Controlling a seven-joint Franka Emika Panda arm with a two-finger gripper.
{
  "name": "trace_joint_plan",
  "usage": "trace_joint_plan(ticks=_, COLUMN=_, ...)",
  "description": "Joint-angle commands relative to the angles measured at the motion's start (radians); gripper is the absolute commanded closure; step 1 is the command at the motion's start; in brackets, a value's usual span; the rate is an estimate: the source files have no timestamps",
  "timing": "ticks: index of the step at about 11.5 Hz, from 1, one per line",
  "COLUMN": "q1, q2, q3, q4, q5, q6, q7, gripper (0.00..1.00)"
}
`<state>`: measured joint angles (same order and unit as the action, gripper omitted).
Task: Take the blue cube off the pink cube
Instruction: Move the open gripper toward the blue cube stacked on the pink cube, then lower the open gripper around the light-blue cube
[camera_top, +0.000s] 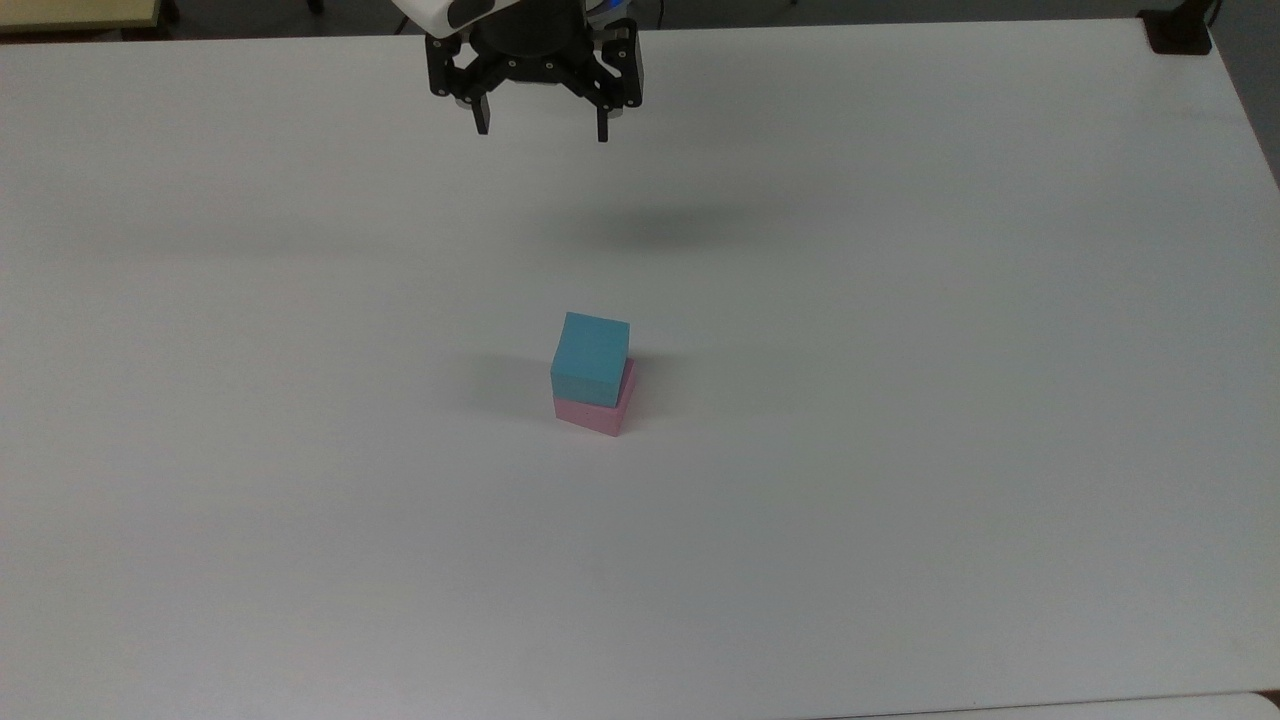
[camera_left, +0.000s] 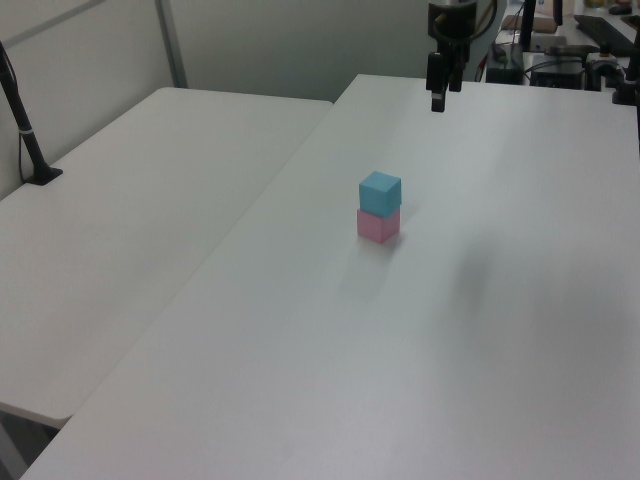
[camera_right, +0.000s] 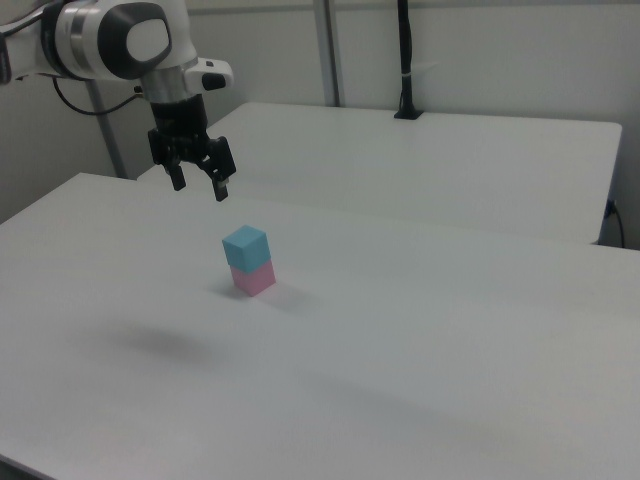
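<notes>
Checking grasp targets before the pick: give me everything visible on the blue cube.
The blue cube is small, light blue, matte, with plain faces. It sits upright on the pink cube, turned slightly so the pink edges peek out along one side. Nothing else touches it; the open gripper hangs well away.

Legible text, labels, brands, numbers, signs: none. The blue cube (camera_top: 591, 357) and the pink cube (camera_top: 600, 410) have plain, unmarked faces. The white worktop (camera_top: 900, 400) carries no readable marking.
</notes>
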<state>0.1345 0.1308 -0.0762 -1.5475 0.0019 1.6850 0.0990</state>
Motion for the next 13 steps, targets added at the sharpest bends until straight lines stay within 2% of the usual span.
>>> trace_joint_plan(ticks=1, q1=0.01, q2=0.001, q3=-0.007, q4=-0.014, q5=0.016, q6=0.008, q7=-0.012, gripper=0.0)
trace_joint_plan(ticks=6, q1=0.027, q2=0.145, q3=0.006, q4=-0.009, q5=0.015, q6=0.226, q7=0.207, gripper=0.0)
trace_joint_plan(ticks=8, q1=0.066, q2=0.212, q3=0.006, q4=-0.008, q5=0.0, q6=0.298, q7=0.27, gripper=0.0)
trace_joint_plan(ticks=10, q1=0.08, q2=0.269, q3=0.006, q4=-0.008, q5=-0.032, q6=0.33, q7=0.297, gripper=0.0)
trace_joint_plan(ticks=13, q1=0.08, q2=0.308, q3=0.006, q4=-0.008, q5=-0.045, q6=0.389, q7=0.317, gripper=0.0)
